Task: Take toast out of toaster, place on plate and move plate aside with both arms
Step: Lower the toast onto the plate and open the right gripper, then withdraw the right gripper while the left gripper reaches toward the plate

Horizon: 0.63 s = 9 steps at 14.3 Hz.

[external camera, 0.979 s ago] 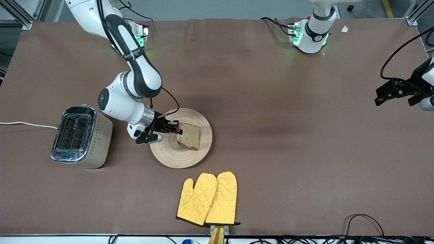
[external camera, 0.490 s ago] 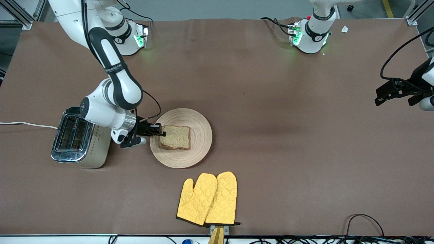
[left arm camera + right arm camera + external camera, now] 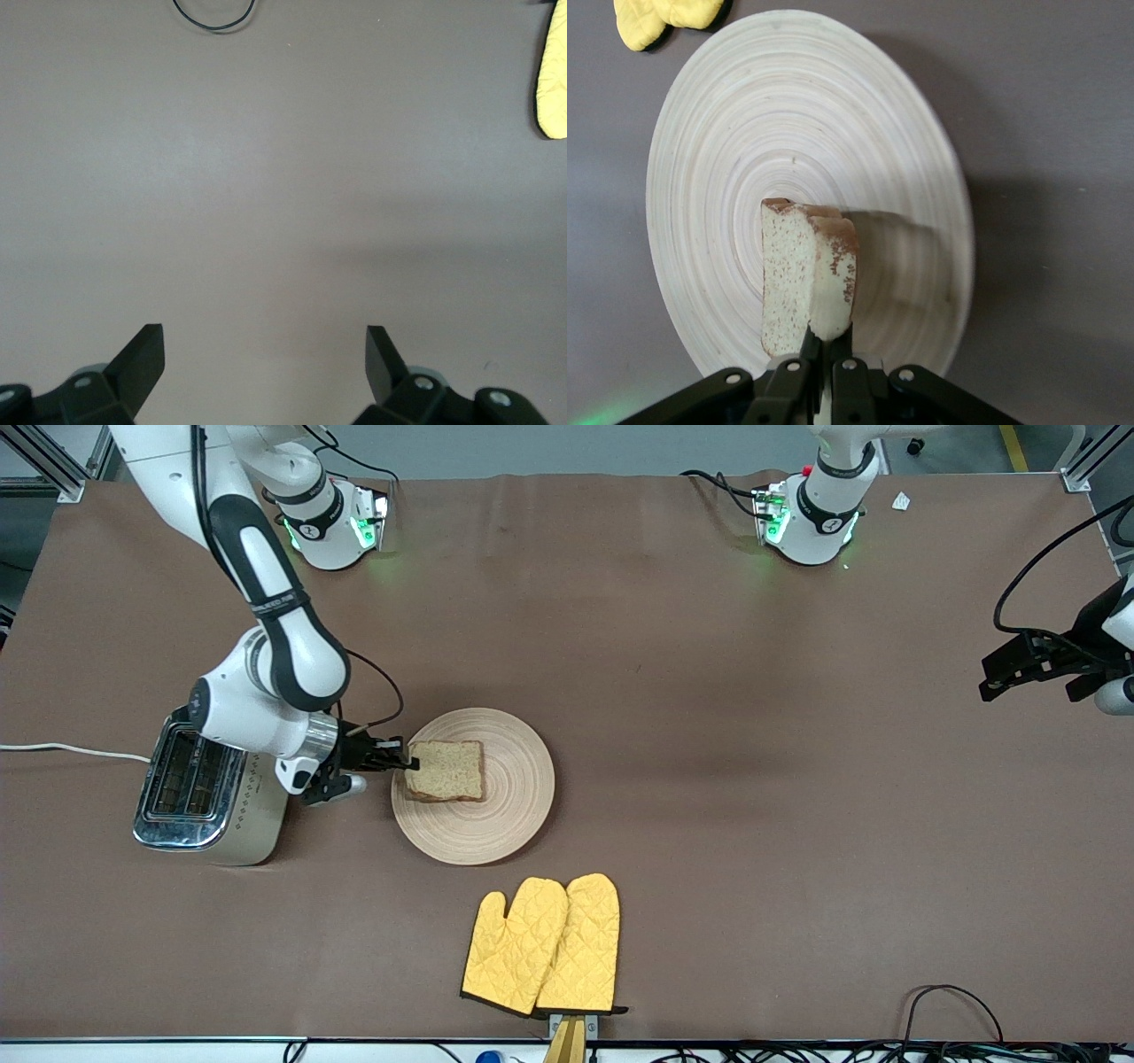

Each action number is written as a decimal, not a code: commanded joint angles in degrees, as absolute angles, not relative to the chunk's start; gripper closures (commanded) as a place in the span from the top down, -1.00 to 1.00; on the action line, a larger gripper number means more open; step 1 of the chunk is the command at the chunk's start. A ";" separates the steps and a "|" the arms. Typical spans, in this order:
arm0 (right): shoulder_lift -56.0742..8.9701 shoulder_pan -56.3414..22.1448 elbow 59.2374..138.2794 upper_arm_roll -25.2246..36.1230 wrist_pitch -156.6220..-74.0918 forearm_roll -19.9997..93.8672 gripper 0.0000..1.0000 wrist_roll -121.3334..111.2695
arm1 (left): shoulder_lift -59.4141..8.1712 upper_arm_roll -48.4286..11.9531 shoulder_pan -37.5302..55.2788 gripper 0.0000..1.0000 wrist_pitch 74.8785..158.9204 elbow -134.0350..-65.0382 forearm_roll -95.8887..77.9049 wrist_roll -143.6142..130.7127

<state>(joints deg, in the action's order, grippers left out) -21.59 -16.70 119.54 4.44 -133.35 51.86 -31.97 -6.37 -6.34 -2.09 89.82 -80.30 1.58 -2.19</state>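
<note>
Compared with a second ago, the right claw (image 3: 409, 762) is seen drawn back toward the toaster (image 3: 213, 784), and the toast (image 3: 446, 771) has been carried with it from the middle of the plate (image 3: 514, 815) to a spot over the plate's edge at the right arm's end of the tabletop (image 3: 753, 797). The right arm's elbow and wrist have swung back with it, so that the wrist is now above the toaster's top. The plate itself has not shifted.

The right claw is closed on the toast, which is pinched by one edge; in the right wrist view the toast (image 3: 808, 279) is seen held over the plate (image 3: 726, 142), with a shadow cast on the ringed surface.

The left claw (image 3: 1028, 669) is held in the air over the left arm's end of the tabletop, unmoved, and that arm waits. Its fingers (image 3: 142, 359) are spread wide with nothing between them, bare tabletop (image 3: 283, 177) being seen below.

A pair of yellow oven mitts (image 3: 545, 943) lies flat, nearer to the front camera than the plate and well apart from it. A white cord (image 3: 71, 750) runs from the toaster off the tabletop's edge. The toaster stands just beside the plate, under the right arm's wrist.
</note>
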 commanded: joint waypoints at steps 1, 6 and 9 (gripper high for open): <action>-18.63 -14.59 122.43 3.87 -132.28 53.61 -0.98 -34.46 | -5.98 -6.33 -2.20 1.00 89.39 -80.60 2.72 -1.58; -18.54 -14.59 122.34 4.04 -132.36 53.35 0.99 -33.93 | -6.59 -6.50 -2.20 1.00 88.42 -80.68 2.64 -1.49; -18.54 -16.42 121.82 4.04 -133.06 53.35 1.00 -31.13 | -6.68 -6.50 -2.11 1.00 88.07 -80.68 2.64 -1.49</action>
<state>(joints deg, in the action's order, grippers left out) -21.01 -15.07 119.77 4.25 -132.13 51.86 -32.66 -6.56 -6.33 -2.10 88.81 -81.06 1.58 -2.19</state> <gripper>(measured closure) 0.374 0.000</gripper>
